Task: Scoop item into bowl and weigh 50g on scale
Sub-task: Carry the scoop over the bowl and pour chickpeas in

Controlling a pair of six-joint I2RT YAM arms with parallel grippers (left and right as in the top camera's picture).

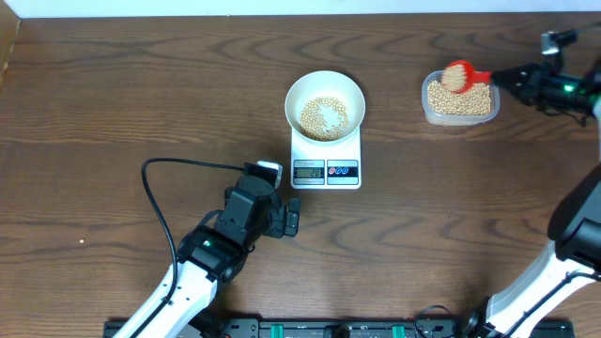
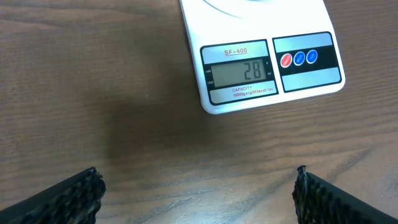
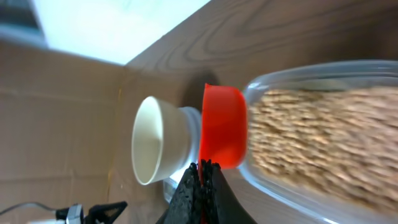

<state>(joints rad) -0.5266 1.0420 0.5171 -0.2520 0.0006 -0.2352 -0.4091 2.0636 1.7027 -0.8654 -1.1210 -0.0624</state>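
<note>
Beans (image 1: 457, 79) sit in the red scoop (image 1: 462, 68), whose handle the right gripper (image 1: 500, 77) pinches tight over the tub (image 1: 428, 113) at the table's (image 1: 113, 94) 2 o'clock. More fill the bowl (image 1: 294, 91) on the scale (image 1: 310, 150), reading 28. At the scale's 7 o'clock, the left gripper (image 2: 196, 171) gapes wide, empty.

On your dark brown wooden table (image 1: 113, 84), look far right: a clear rounded-rectangular plastic tub (image 1: 460, 120) sits there, with a red plastic scoop (image 1: 477, 76) over its far-left rim. A brown cardboard panel (image 1: 7, 47) borders the far-left corner.
</note>
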